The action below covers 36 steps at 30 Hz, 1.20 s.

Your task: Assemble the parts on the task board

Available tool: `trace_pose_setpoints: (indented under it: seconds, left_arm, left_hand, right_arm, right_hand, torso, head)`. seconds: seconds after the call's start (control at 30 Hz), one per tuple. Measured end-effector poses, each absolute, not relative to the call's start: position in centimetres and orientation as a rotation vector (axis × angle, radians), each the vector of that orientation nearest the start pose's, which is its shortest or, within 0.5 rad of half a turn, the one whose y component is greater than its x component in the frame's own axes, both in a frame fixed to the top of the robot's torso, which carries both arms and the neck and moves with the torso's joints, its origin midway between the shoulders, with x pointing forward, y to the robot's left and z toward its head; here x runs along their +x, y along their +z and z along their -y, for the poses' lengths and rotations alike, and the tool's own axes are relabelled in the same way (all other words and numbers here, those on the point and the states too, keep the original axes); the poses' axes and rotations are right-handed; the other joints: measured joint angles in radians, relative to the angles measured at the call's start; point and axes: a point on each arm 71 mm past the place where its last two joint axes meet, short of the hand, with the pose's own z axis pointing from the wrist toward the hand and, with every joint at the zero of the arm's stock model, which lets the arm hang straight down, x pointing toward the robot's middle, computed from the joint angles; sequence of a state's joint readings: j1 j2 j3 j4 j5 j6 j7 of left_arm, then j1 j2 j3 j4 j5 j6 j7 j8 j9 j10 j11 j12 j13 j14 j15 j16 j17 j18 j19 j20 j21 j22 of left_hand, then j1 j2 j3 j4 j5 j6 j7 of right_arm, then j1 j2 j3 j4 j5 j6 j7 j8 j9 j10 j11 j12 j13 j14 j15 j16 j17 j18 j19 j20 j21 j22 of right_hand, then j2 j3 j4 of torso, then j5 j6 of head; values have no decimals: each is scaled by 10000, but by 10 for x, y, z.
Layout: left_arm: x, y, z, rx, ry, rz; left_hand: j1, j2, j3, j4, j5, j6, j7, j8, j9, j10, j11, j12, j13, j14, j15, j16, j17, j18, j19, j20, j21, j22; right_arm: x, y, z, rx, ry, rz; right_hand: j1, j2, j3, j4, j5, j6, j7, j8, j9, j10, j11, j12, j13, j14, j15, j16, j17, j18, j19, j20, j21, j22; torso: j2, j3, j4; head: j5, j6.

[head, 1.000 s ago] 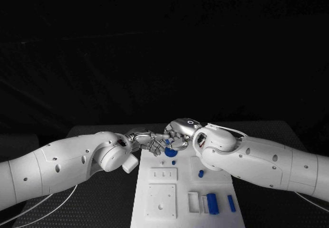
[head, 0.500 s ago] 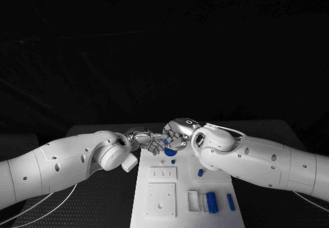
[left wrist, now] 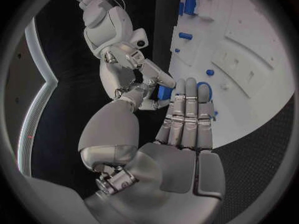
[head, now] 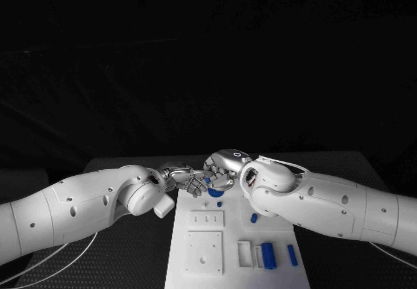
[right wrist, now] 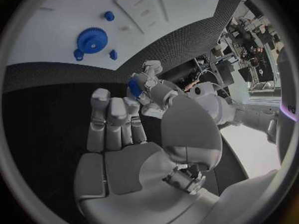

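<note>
Fingers (right wrist: pixel 138 87) of both hands meet on a small blue part (left wrist: pixel 164 91) above the board's (head: pixel 202 253) far end; the right hand (head: pixel 224 167) has shifted slightly left, left hand (head: pixel 185 178) steady.

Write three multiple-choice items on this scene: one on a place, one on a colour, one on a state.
1. Where does the gear lie?
A. on the task board
B. on the black table
C. in the right hand

2. What colour is the gear?
A. grey
B. blue
C. red

3. What is the left hand doing?
A. lying flat on the table
B. gripping the gear
C. pinching a small part

Answers:
1 A: the gear lies on the white task board.
2 B: it is plainly blue.
3 C: the left hand has its fingers on the small part, raised off the board.
</note>
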State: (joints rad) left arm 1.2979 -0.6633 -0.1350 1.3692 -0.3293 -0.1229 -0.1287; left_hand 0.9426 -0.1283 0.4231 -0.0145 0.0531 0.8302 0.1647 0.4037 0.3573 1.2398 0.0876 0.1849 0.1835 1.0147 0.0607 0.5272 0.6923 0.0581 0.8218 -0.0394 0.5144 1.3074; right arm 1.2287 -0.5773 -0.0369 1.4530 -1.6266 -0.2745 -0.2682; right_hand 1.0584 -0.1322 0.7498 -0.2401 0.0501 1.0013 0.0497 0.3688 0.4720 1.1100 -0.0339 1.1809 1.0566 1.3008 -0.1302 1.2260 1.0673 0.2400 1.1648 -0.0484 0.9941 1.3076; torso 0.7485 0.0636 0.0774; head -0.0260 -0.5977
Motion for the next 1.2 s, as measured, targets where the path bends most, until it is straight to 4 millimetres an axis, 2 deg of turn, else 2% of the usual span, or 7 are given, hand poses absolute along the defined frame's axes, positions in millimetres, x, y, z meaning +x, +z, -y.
trace_pose_setpoints:
  seconds: [0.2,0.47,0.63,0.93,1.03,1.1,1.2]
  left_arm:
    - [509,-204,-154,-8296,-11669,-20841]
    - [509,-205,-154,-8327,-11604,-20897]
    - [509,-205,-154,-8349,-11563,-20919]
    - [510,-206,-154,-8363,-11534,-20928]
    - [509,-206,-154,-8372,-11523,-20945]
    - [509,-206,-154,-8379,-11511,-20957]
    - [509,-206,-155,-8382,-11514,-20966]
  left_hand:
    - [243,253,-118,-126,0,44,-44,0,11,0,0,0,44,0,0,35,-1,91,1,1,4,0]
    - [698,1107,-139,-732,6,300,-143,-10,24,115,-115,0,146,0,0,73,-37,94,-38,-36,44,8]
    - [828,1604,-75,-1224,373,472,-222,-33,15,199,-198,0,214,0,0,79,-79,92,-38,-36,115,6]
    - [675,1999,25,-1844,646,647,-256,-88,-3,283,-259,0,291,0,0,120,-125,88,-37,-35,120,5]
    - [574,2105,103,-2064,854,667,-237,-97,-10,329,-258,0,318,0,0,120,-139,86,-37,-35,120,5]
    - [480,2199,163,-2203,1105,688,-222,-114,20,374,-302,-27,344,37,-37,159,-149,83,-37,-35,160,4]
    - [267,2413,290,-2432,1773,873,-320,-97,-26,448,-309,-69,394,37,-38,187,-167,84,-37,-35,200,4]
  right_arm:
    - [493,-171,86,-3218,6120,-16129]
    - [492,-173,85,-3212,6124,-16159]
    - [492,-173,85,-3208,6137,-16171]
    - [491,-174,85,-3204,6134,-16181]
    - [491,-175,85,-3199,6133,-16195]
    - [491,-175,85,-3194,6136,-16203]
    - [492,-177,87,-3153,6065,-16246]
  right_hand:
    - [-14,-14,0,0,0,22,-21,1,5,0,0,0,-6,10,-7,0,-9,0,1,0,0,0]
    - [-36,-36,-2,-2,0,29,-27,2,10,1,1,0,-7,51,-15,0,-8,0,1,1,0,-1]
    - [-34,-34,-2,-2,0,30,-27,3,13,1,1,0,-6,52,-15,0,-9,0,0,2,0,-1]
    - [-7,-9,-4,-4,-8,30,-27,3,13,0,1,0,-5,53,-13,0,-8,-1,-1,3,0,-1]
    - [-7,-9,-3,-2,-9,30,-28,3,13,0,1,0,-5,53,-13,0,-8,1,-1,4,0,-1]
    - [-6,-8,43,-12,-10,30,-27,3,14,0,1,0,-5,53,-12,0,-8,0,-1,4,0,-1]
    - [71,-62,56,1,-38,30,-28,5,10,0,1,0,-5,53,-11,0,-8,1,-2,5,0,-1]
  torso:
    - [1,1,0]
    - [0,1,0]
    - [0,6,-1]
    - [-3,12,-11]
    - [-2,12,-8]
    - [-3,12,-7]
    - [-3,12,-3]
  head:
    - [-1,-12]
    - [15,-29]
    - [21,-36]
    - [35,-45]
    - [36,-48]
    - [42,-52]
    - [43,-52]
